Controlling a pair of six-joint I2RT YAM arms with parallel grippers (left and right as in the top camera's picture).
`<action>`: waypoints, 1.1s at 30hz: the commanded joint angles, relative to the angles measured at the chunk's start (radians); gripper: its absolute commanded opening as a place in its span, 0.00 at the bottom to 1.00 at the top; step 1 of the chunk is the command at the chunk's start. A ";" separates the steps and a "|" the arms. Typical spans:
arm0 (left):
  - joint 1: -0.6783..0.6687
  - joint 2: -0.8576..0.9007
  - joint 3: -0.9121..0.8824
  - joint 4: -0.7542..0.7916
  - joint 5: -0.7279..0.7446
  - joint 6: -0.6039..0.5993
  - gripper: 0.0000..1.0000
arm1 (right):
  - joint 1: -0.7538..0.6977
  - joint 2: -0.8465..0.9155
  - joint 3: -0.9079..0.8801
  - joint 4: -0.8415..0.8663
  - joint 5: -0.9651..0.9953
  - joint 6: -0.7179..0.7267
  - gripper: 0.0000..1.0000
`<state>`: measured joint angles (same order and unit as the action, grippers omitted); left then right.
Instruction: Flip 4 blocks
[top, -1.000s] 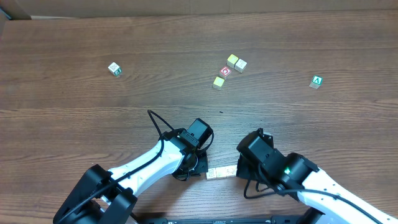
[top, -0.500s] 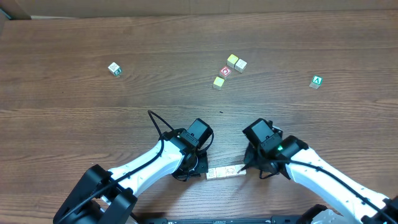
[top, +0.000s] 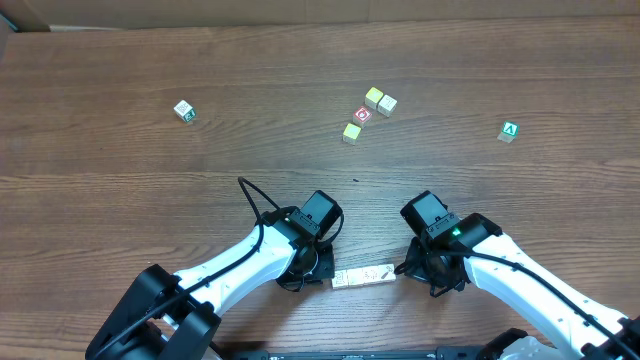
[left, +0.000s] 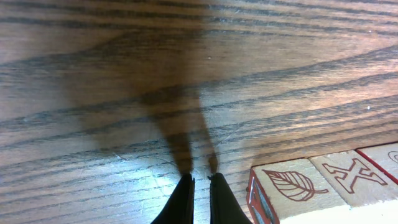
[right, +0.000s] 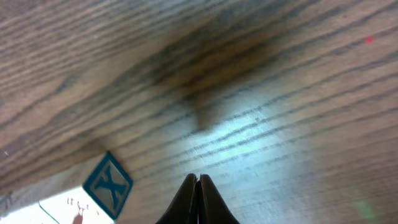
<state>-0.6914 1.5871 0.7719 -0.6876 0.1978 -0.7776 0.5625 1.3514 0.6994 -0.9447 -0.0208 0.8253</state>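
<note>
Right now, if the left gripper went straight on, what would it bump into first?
Probably the table: the left gripper points down at the wood, its shadow just ahead. The blocks sit off to one side.

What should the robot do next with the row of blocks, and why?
Probably nudge the right gripper toward the blocks: both grippers are shut, the left gripper sits beside the other end, so squeezing could turn the row.
</note>
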 joint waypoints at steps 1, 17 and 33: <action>0.005 0.010 -0.003 -0.004 0.003 0.032 0.04 | -0.007 -0.010 0.073 -0.028 -0.003 -0.039 0.04; 0.004 0.010 -0.003 -0.066 0.002 0.045 0.04 | -0.008 -0.010 0.107 -0.081 0.001 -0.041 0.04; 0.001 0.010 -0.003 -0.010 0.018 0.105 0.04 | -0.008 -0.008 0.078 -0.062 -0.027 -0.169 0.04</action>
<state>-0.6914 1.5871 0.7719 -0.7074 0.1986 -0.6987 0.5625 1.3510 0.7826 -1.0233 -0.0410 0.6918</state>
